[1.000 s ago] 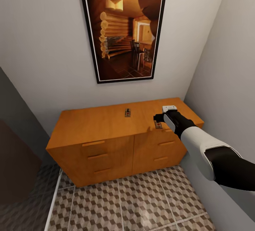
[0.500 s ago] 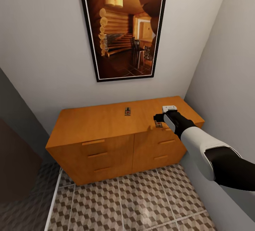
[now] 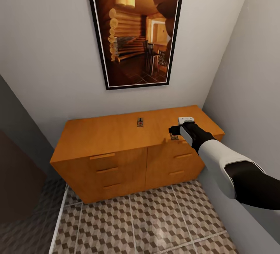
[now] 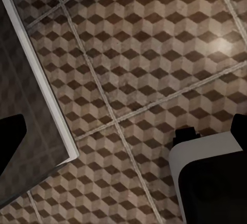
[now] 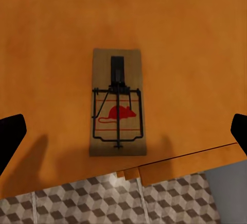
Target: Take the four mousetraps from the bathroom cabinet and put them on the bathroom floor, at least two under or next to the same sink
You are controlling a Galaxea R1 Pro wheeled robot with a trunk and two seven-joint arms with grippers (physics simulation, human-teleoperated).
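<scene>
Two mousetraps lie on the flat top of the orange-brown cabinet (image 3: pixel 105 135). One mousetrap (image 3: pixel 140 122) sits near the middle back. The other mousetrap (image 3: pixel 174 137) lies close to the front edge on the right, a tan board with black wire and a red mouse mark (image 5: pixel 117 103). My right gripper (image 3: pixel 174 131) hovers just above that trap, open, and the trap sits centred between its wide-spread fingers (image 5: pixel 10 134), untouched. My left gripper (image 4: pixel 123 136) hangs open over the cube-patterned bathroom floor (image 4: pixel 154 54), holding nothing.
A large framed picture (image 3: pixel 136 32) hangs on the wall above the cabinet. A side wall (image 3: pixel 249 90) stands close on the right. A dark panel with a pale edge (image 4: pixel 31 95) borders the floor on the left. Part of my white and black body (image 4: pixel 211 177) stands on the tiles.
</scene>
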